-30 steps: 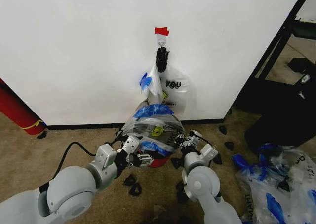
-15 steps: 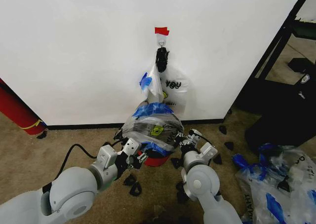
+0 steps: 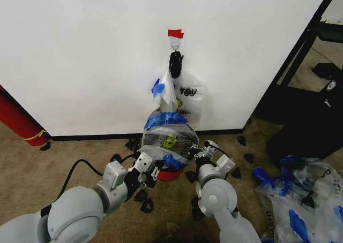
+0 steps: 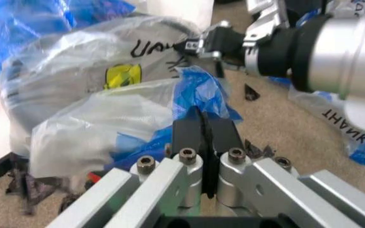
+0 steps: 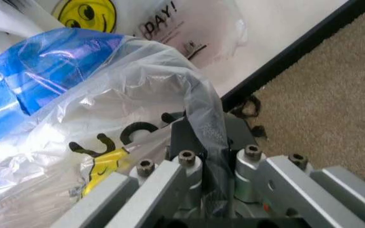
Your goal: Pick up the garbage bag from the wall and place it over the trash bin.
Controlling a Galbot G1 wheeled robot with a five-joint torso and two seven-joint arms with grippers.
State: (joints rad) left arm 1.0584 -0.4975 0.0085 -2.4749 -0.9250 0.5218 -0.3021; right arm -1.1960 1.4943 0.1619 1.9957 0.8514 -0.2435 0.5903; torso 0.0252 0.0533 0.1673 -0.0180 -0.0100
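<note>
Item — thin translucent whitish garbage bag with blue patches and yellow smiley (image 3: pixel 167 133): draped over the small round black trash bin with red base band (image 3: pixel 170 174), on the carpet floor against the white wall (image 3: pixel 80 50).

Left gripper (image 3: pixel 151 172): fingers (image 4: pixel 201 137) pressed together just in front of a blue-and-clear fold at the bag's near-left edge.

Right gripper (image 3: pixel 201 156): fingers pinching a twisted strip of film at the right edge.

Risks — film tearing under opposed pulls; rim slipping off; the light bin tipping.

Bright, even light; wrist views slightly soft.
</note>
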